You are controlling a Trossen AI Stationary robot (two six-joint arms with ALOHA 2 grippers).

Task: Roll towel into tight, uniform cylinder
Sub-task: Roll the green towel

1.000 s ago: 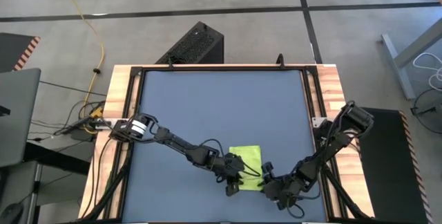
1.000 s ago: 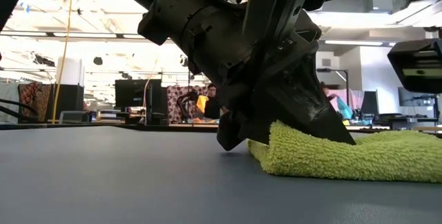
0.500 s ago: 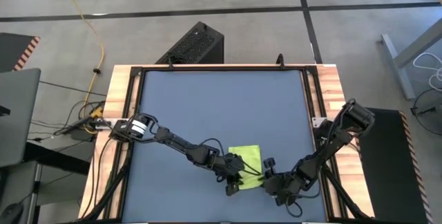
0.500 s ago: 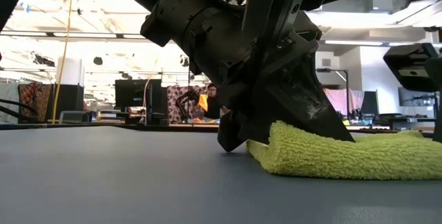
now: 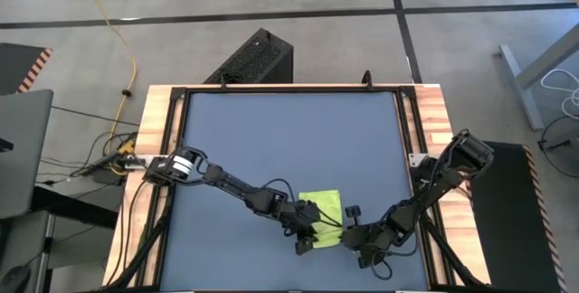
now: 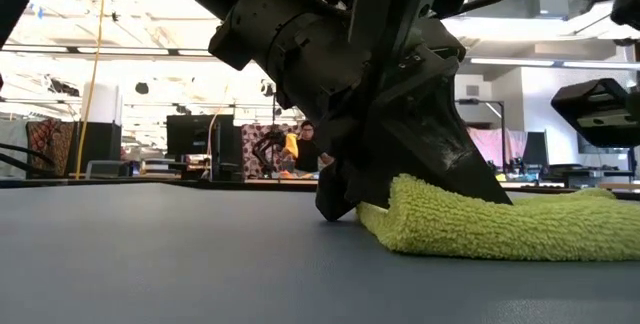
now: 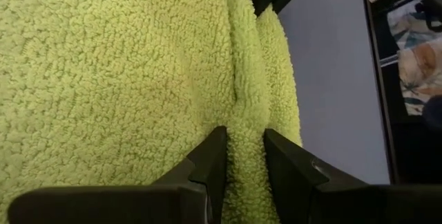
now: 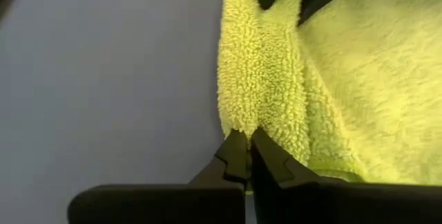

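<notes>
Dark mat [image 5: 289,148] covers the table, with the towel [image 5: 322,210] lying near its front edge. Left gripper [image 7: 239,156] pinches the towel's folded edge between narrow fingers. Right gripper [image 8: 247,148] nips the same fold, fingers almost touching.

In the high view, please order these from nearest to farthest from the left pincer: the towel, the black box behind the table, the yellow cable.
1. Towel: held by the left pincer at its near edge.
2. Black box: on the floor past the table's far edge.
3. Yellow cable: on the floor at far left.
</notes>
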